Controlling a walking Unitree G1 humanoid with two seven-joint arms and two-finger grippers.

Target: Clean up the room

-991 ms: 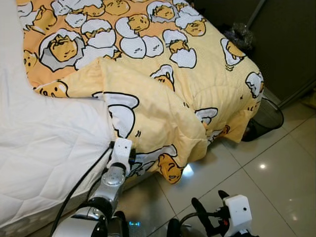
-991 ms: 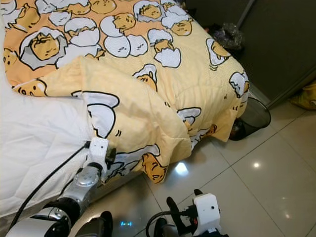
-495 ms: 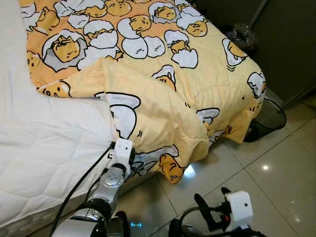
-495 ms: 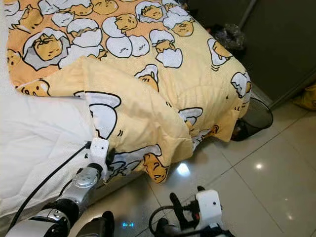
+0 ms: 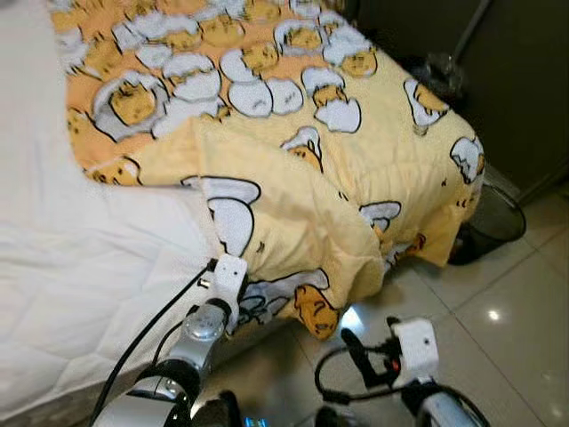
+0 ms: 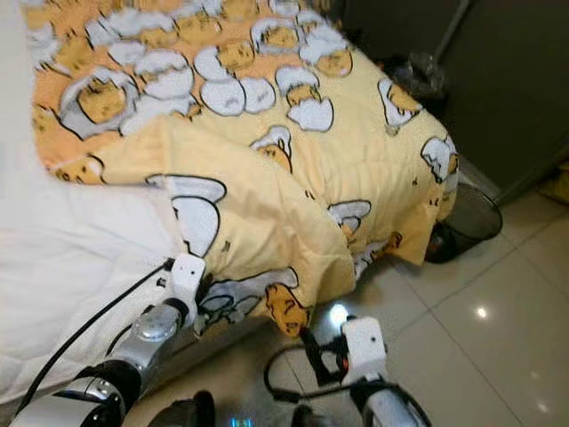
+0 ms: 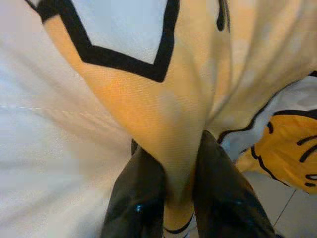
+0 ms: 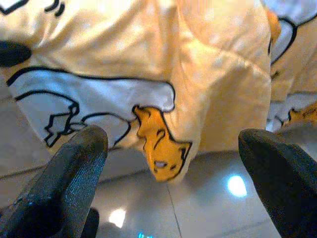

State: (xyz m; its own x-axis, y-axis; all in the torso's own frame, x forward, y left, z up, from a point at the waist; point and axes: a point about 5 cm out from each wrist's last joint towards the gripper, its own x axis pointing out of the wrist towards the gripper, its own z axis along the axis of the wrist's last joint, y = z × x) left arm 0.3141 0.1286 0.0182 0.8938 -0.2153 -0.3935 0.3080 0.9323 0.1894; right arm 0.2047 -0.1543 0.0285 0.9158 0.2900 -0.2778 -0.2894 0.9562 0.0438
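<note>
the left end effector (image 7: pixel 173 208) pinches the rumpled blanket (image 5: pixel 293 178) (bed (image 5: pixel 80 294) still half bare), right end effector (image 8: pixel 173 148) spread wide, ungrasping.

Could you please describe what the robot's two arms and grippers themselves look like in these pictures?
Both arms are silver metal with dark joints. Each wrist carries a small white box-shaped housing. A black cable loops along the left arm, and another curls beside the right wrist, where a small red spot shows. The left gripper and right gripper each have two long black fingers with a matte, finely textured surface and rounded tips.
</note>
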